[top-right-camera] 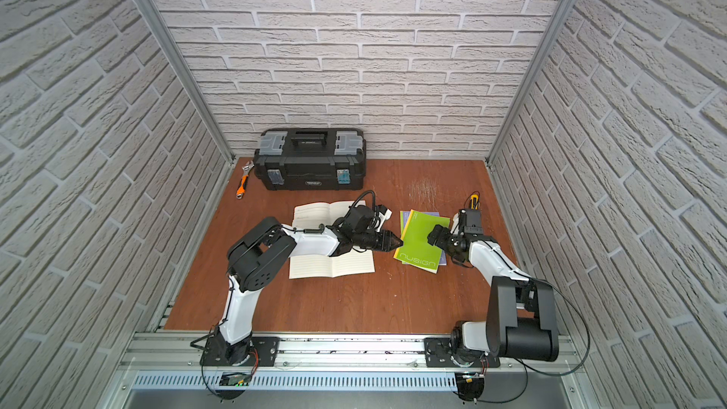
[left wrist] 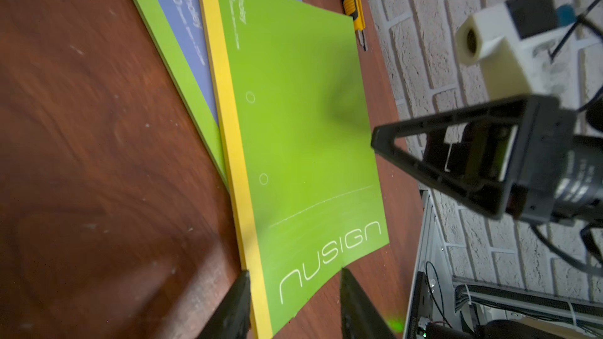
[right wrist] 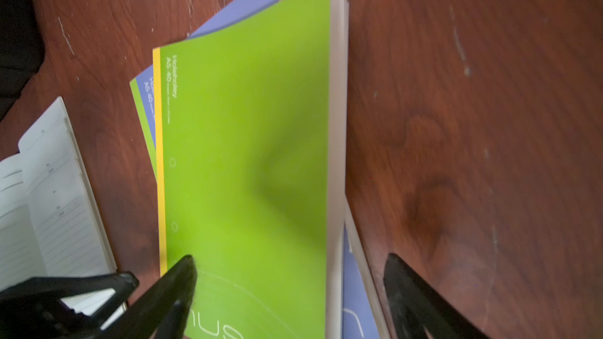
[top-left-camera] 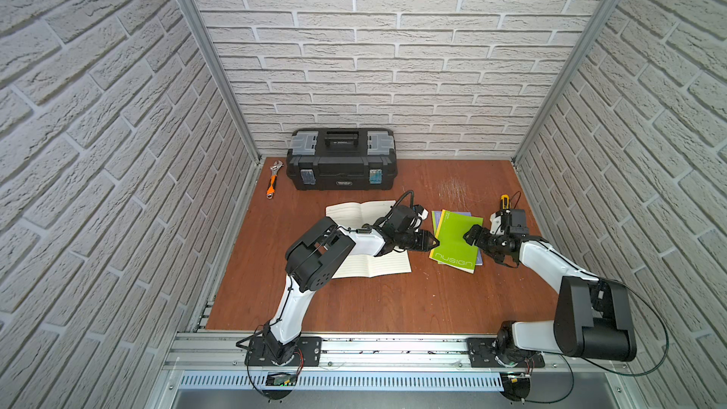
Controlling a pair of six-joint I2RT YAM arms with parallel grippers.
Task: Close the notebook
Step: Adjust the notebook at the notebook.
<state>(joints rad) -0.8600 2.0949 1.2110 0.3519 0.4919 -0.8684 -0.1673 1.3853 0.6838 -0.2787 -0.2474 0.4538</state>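
A green notebook [top-left-camera: 456, 240] [top-right-camera: 421, 243] lies on the table, its cover [right wrist: 248, 158] down over the pages and slightly bowed. It rests on a purple notebook [left wrist: 182, 27]. A second notebook [top-left-camera: 377, 265] [top-right-camera: 334, 267] lies open with cream lined pages, partly hidden under my left arm. My left gripper [top-left-camera: 434, 243] [left wrist: 295, 275] is open at the green notebook's yellow spine edge [left wrist: 228, 125]. My right gripper [top-left-camera: 470, 236] [right wrist: 290, 257] is open too, hovering over the green notebook's page edge [right wrist: 336, 125]. Neither holds anything.
A black toolbox [top-left-camera: 341, 159] stands at the back wall, with an orange-handled wrench [top-left-camera: 273, 179] to its left. A yellow and black utility knife [top-left-camera: 504, 201] lies just behind my right gripper. Brick-pattern walls close in both sides.
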